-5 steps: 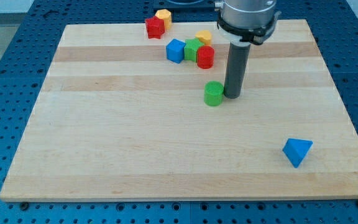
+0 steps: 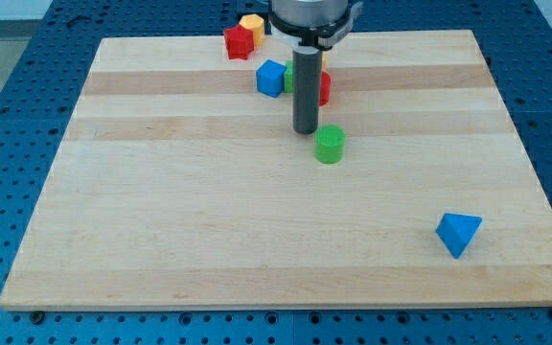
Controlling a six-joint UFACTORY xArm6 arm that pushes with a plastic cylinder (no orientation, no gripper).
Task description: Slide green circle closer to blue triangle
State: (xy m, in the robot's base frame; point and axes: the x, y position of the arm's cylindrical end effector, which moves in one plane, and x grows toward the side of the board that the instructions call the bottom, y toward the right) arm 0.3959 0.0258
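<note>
The green circle (image 2: 330, 144), a short green cylinder, stands near the middle of the wooden board (image 2: 209, 220). The blue triangle (image 2: 458, 233) lies at the view's lower right, far from it. My tip (image 2: 305, 130) rests on the board just up and left of the green circle, very close to it or touching it. The rod rises from there toward the view's top and hides part of the blocks behind it.
A cluster sits near the top behind the rod: a blue block (image 2: 271, 78), a green block (image 2: 289, 77), a red cylinder (image 2: 324, 88). A red block (image 2: 239, 42) and a yellow block (image 2: 252, 24) lie at the top edge.
My tip has moved from the right side of the green circle to its upper left. The green circle and the other blocks have not visibly moved.
</note>
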